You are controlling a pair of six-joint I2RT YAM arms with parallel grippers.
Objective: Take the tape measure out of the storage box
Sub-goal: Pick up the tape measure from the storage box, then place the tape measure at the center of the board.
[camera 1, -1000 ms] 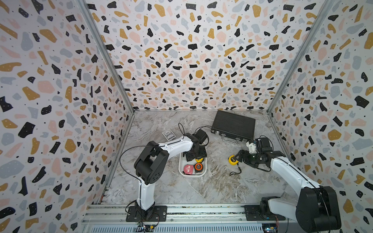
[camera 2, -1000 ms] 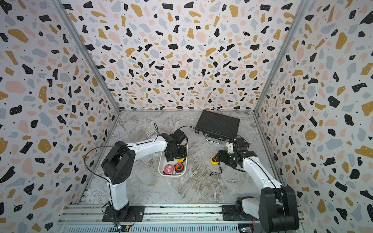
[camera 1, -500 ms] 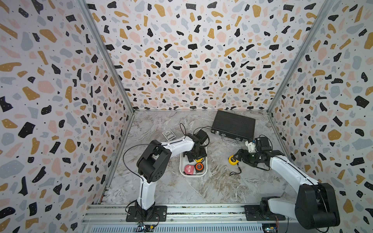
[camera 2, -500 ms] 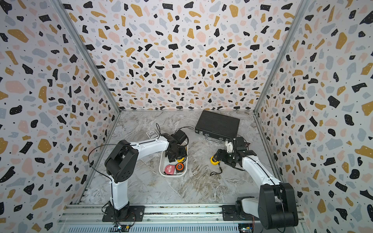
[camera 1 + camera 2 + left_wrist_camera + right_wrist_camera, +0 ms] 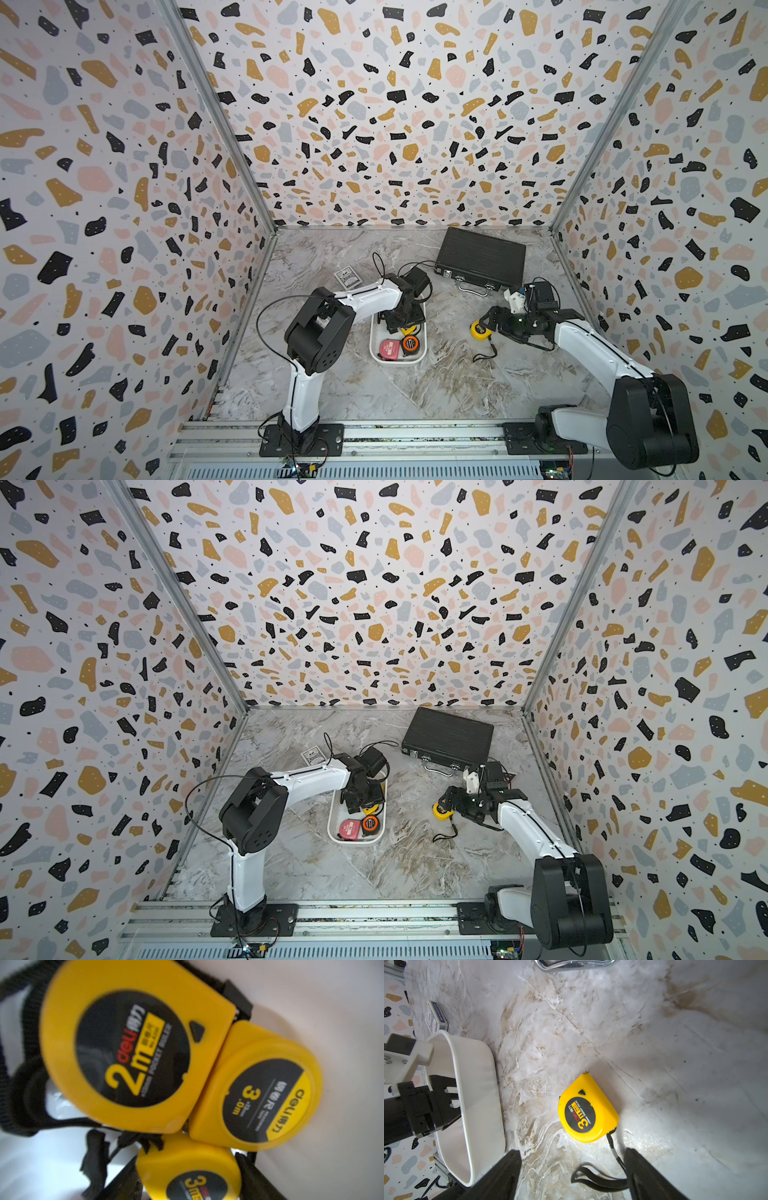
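The storage box [image 5: 397,360] [image 5: 353,840] is a white tray in the middle of the table. My left gripper [image 5: 405,324] [image 5: 189,1169] reaches down into its far end. In the left wrist view its black fingers [image 5: 124,1178] press both sides of a yellow 3 m tape measure [image 5: 187,1167], beside a 2 m one [image 5: 133,1047] and a 3.0 m one [image 5: 264,1095]. A pink tape measure [image 5: 388,348] and an orange-and-black one [image 5: 410,343] lie at the near end. My right gripper [image 5: 488,320] [image 5: 573,1155] stands open over the table, just short of another yellow tape measure [image 5: 587,1109] [image 5: 478,329].
A black ribbed case [image 5: 480,257] with metal latches lies at the back right. A small card box [image 5: 347,277] lies behind the tray to the left. The loose tape measure's black strap [image 5: 598,1180] lies between the right fingers. Patterned walls close three sides.
The left gripper's jaws have narrowed onto the yellow tape measure in the tray. The left arm's elbow has shifted slightly right. The right arm has hardly moved.
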